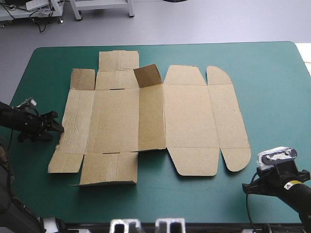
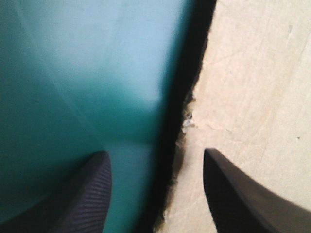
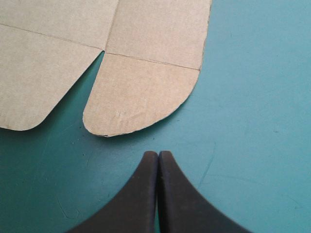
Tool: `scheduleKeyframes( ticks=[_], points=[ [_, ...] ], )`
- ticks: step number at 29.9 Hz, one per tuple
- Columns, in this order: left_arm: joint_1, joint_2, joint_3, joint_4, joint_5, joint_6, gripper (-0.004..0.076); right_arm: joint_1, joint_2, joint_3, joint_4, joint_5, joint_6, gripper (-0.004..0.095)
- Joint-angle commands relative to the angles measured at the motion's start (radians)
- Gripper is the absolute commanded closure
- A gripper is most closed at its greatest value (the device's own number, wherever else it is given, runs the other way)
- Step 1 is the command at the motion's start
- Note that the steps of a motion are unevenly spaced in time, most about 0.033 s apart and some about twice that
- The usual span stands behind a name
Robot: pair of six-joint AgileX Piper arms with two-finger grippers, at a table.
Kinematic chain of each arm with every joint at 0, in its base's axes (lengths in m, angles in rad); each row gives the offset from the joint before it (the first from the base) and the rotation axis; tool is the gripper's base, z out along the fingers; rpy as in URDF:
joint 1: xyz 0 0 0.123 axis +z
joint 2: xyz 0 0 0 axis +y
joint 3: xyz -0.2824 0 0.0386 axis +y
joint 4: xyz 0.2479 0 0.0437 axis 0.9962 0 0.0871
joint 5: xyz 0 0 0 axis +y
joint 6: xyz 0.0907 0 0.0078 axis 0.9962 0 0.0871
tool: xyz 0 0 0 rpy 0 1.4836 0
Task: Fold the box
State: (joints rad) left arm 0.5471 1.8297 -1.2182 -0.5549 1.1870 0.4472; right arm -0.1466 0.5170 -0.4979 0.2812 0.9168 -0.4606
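Across the table's [image 1: 272, 73] middle your box [image 1: 126, 116] lies flat, long axis left to right. Your left gripper [image 2: 155, 153], fingers [image 2: 87, 194] spread, straddles its left edge; your right gripper [image 3: 158, 155] waits clenched near a rounded flap [image 3: 141, 97].

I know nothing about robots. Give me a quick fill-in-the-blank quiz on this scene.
1. The box lies mostly ____ on the table.
2. The left hand, at the box's left edge, is ____.
3. The right hand, just short of a rounded flap, is ____.
Missing words: flat; open; shut.
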Motion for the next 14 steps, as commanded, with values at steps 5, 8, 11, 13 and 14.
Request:
scheduleKeyframes(
  ticks=[5, 8, 11, 13, 14],
  points=[
    [-0.059, -0.012, 0.090, -0.038, 0.114, 0.043, 0.0305, 0.001, 0.006, -0.028, 0.015, -0.052, -0.004, 0.0931],
    [-0.072, -0.012, 0.117, -0.051, 0.114, 0.064, 0.0305, 0.001, 0.006, -0.028, 0.015, -0.052, -0.004, 0.0931],
    [-0.079, -0.012, 0.146, -0.094, 0.114, 0.080, 0.0305, 0.001, 0.006, -0.028, 0.015, -0.052, -0.004, 0.0932],
    [-0.086, -0.012, 0.172, -0.128, 0.114, 0.105, 0.0305, 0.001, 0.006, -0.028, 0.015, -0.052, -0.004, 0.0932],
    [-0.088, -0.012, 0.184, -0.144, 0.114, 0.120, 0.0305, 0.001, 0.006, -0.028, 0.015, -0.052, -0.004, 0.0932]
  ],
)
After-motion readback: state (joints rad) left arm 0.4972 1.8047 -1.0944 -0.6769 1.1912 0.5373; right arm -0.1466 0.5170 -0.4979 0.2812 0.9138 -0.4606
